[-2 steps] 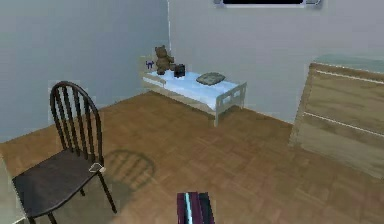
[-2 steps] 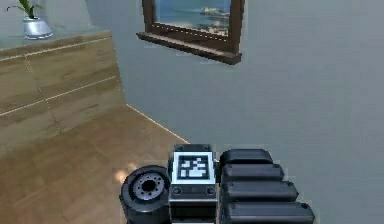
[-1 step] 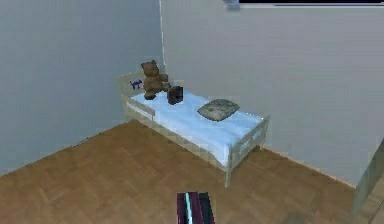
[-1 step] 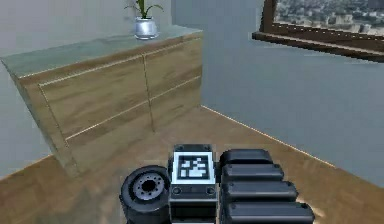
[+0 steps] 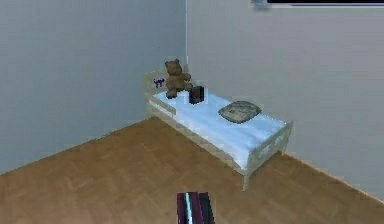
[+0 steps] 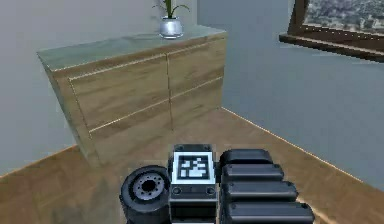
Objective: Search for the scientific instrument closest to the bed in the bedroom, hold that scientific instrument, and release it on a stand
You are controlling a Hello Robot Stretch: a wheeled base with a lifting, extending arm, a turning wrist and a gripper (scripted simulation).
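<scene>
A small bed [image 5: 225, 128] with a pale wooden frame and white mattress stands against the far wall in the forward view. At its head sits a brown teddy bear [image 5: 175, 77]. Beside the bear stands a small dark boxy object [image 5: 197, 95], too small to name. A flat grey-brown cushion [image 5: 240, 111] lies mid-mattress. In the arm side view the arm's dark stacked segments [image 6: 262, 188] sit low at the bottom edge, with a white marked square [image 6: 195, 166] and the gripper's dark round body [image 6: 150, 196] to its left. I cannot tell whether it holds anything.
A wide wooden dresser [image 6: 140, 85] with a greenish top stands against the wall in the arm side view, with a potted plant [image 6: 172, 18] in a silver pot on it. A window [image 6: 340, 22] is at the upper right. Bare wooden floor [image 5: 110, 175] lies before the bed.
</scene>
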